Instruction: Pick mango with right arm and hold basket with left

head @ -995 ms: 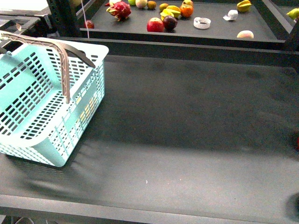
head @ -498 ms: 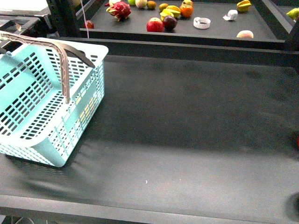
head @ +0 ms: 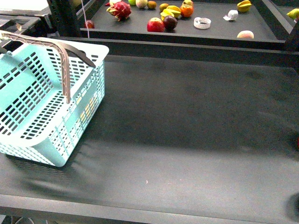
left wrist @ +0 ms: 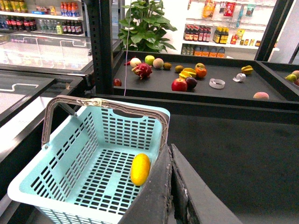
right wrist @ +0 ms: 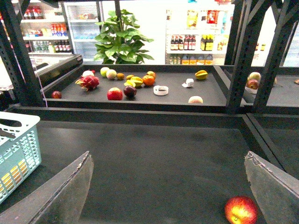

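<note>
Baskets: one, turquoise. Mangoes: one, inside the basket. Red apples: two, one near right, one on far tray. Dragon fruit: one.

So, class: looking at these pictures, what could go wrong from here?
The mango lies loose inside the basket, so it may roll if the basket shifts. The left gripper looks shut beside the rim, perhaps not holding it. The open right gripper has an apple nearby, which it might grab by mistake.
</note>
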